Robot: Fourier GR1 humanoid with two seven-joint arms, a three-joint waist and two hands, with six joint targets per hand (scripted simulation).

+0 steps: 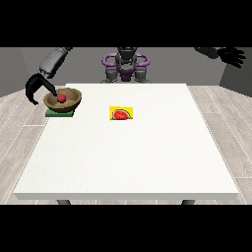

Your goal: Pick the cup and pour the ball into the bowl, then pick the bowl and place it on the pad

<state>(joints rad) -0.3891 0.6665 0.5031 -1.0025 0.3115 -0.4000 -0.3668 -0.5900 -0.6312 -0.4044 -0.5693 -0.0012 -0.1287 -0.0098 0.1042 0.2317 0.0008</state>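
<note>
A brown bowl (pixel 69 102) sits on the green pad (pixel 59 113) at the table's far left, with a red ball (pixel 61 98) inside it. The black hand at the view's left (pixel 36 83) arches over the bowl's left rim. Its fingers (pixel 49 88) reach down to the rim near the ball, and its thumb hangs outside, a little apart from the bowl's wall. The hand at the view's right (pixel 231 55) is raised high off the table's far right side, fingers spread and holding nothing. No cup shows in the view.
A yellow card with a watermelon picture (pixel 121 113) lies flat near the middle of the white table (pixel 128 162). The robot's torso (pixel 125 66) stands behind the far edge.
</note>
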